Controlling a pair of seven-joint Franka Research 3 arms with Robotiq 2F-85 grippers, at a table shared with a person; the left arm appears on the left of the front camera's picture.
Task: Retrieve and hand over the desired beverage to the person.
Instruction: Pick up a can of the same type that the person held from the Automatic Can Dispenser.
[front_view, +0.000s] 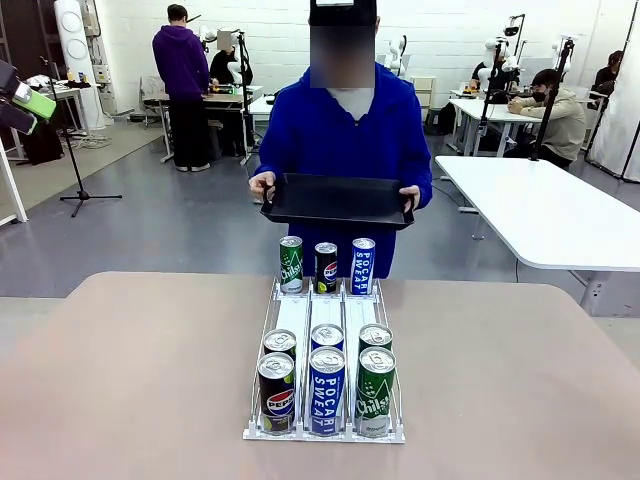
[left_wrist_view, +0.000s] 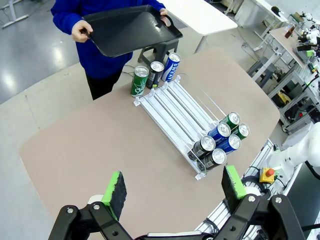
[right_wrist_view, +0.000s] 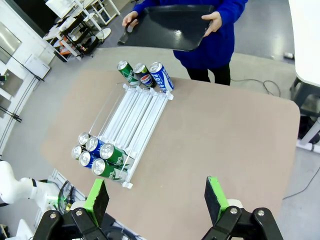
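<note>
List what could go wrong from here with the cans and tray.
The near cans sit packed side by side in the rack, so the left gripper or right gripper may knock a neighbour while closing on one. The person holds the tray in mid-air with both hands; a can set on it could tip.

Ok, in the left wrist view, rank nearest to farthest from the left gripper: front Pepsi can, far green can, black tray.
1. Front Pepsi can, near end of the rack.
2. Far green can, rack's far end.
3. Black tray, held by the person.
</note>
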